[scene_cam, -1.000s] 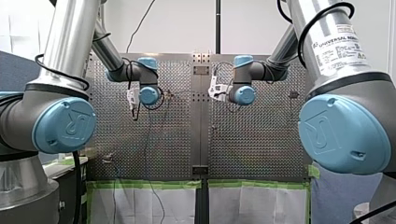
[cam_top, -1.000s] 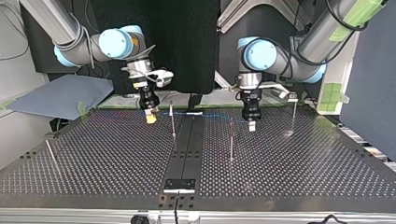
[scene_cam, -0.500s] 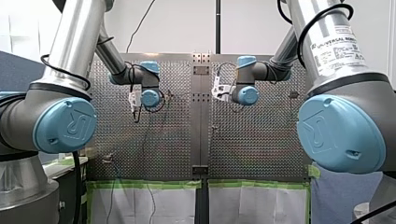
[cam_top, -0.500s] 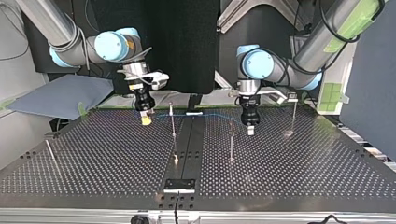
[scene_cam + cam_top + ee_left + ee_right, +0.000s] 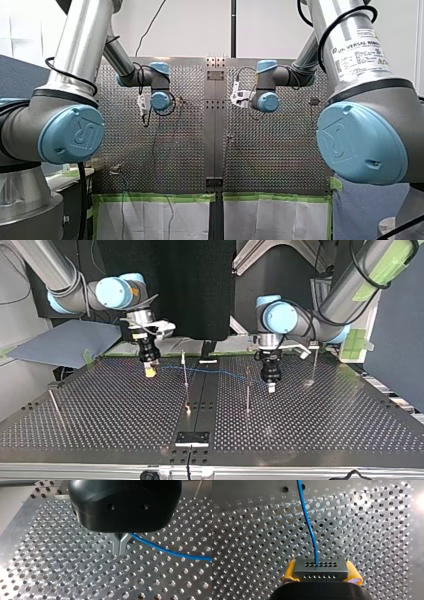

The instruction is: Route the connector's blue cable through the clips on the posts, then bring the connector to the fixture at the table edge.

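Presently, item one, the connector [image 5: 320,570]: a small grey metal block with a flat face carrying two rows of tiny holes. It is sitting clamped between the yellow pads [image 5: 290,572] of my right tool [image 5: 149,371]. That tool is hanging well above the worktop [image 5: 100,410], at the top view's left of the middle post [image 5: 185,371]. The tool's dark body is hiding the block's lower part.

Item two, the blue cable [image 5: 314,552]: thin, round and smooth. It is leaving the connector's holed face and crossing the middle post at about mid-height. Whether it is touching the post or sitting in a clip cannot be told. From there it is running on to my left tool [image 5: 120,552], which is hovering at the top view's right of the middle post, just past a second thin post [image 5: 247,392].

Item three, the left tool: a rounded black housing with two slim metal fingers [image 5: 116,545]. The fingers are pressing together at the tips and clenching the cable, which is emerging near their roots. The cable is then running out of the left wrist view.

Item four, the worktop: bright perforated metal with a dark centre strip.

Item five, the fixture [image 5: 192,438]: a small dark plate lying on that strip at the near edge, in front of the middle post and well apart from the connector.

The front view is showing both tools largely hidden behind their wrist joints, and the connector is too small to make out there.
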`<state>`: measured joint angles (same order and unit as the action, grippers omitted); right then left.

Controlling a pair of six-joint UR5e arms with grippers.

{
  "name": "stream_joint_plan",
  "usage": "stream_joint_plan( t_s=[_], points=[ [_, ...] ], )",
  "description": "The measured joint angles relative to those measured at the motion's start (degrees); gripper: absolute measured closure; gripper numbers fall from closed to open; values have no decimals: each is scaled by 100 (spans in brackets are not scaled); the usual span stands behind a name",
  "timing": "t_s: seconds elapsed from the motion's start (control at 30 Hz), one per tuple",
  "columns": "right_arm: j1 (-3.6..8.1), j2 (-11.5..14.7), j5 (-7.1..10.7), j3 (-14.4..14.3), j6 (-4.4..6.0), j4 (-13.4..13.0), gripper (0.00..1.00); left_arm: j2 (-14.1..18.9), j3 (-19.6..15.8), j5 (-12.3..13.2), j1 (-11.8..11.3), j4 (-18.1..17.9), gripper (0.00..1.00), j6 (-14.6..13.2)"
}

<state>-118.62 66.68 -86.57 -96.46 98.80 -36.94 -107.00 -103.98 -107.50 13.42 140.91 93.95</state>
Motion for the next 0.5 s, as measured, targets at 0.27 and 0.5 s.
stream_joint_plan(
  t_s=[0.27, 0.5],
  points=[
    [53, -6, 78, 15, 0, 51, 100, 0, 2, 74, -73, 96, 100, 4],
    [55, -8, 95, 17, 0, 93, 100, 1, -4, 7, -97, 202, 58, -17]
  ],
)
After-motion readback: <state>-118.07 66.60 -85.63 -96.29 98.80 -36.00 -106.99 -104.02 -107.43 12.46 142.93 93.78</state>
